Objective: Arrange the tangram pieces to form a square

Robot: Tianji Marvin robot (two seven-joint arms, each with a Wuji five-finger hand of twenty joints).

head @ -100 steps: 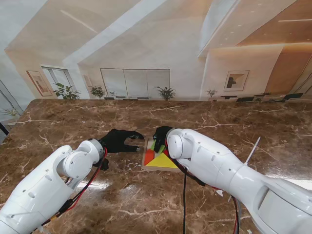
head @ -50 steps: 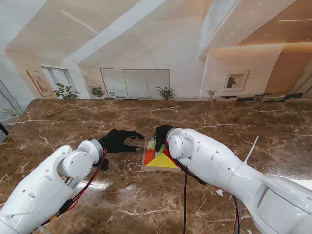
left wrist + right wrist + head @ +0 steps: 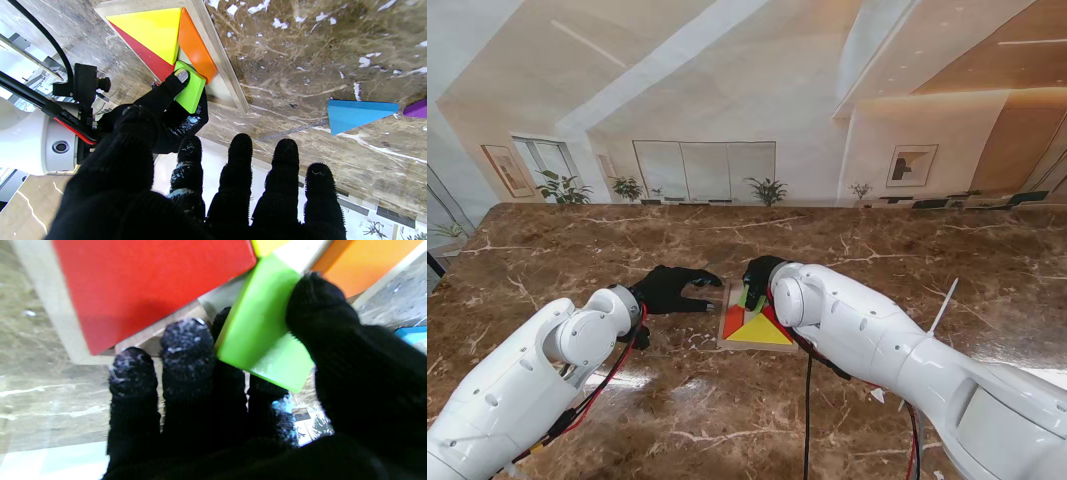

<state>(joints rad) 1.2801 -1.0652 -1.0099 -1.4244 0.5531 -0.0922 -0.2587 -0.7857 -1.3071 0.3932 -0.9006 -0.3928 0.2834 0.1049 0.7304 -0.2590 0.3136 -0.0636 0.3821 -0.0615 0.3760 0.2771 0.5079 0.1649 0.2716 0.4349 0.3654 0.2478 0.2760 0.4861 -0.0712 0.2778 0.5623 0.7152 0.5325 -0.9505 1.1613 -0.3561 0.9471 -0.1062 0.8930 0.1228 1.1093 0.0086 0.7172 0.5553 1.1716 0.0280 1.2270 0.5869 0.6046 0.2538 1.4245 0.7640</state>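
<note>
Right hand (image 3: 253, 400) pinches the glossy green square (image 3: 263, 330) over the wooden tray (image 3: 230, 83), beside red (image 3: 150, 286) and orange (image 3: 196, 50) pieces. Left hand (image 3: 213, 193) spread, empty. Both wrist views show the blue triangle (image 3: 353, 113) farther out on marble.

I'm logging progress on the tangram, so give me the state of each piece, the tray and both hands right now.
Green piece: tilted, held over the tray's bare part.
Red piece: flat in tray.
Yellow piece: flat in tray.
Orange piece: in tray, along its rim.
Blue triangle: on table, outside tray.
Tray: partly filled.
Right hand: shut on green piece.
Left hand: open, holding nothing.
</note>
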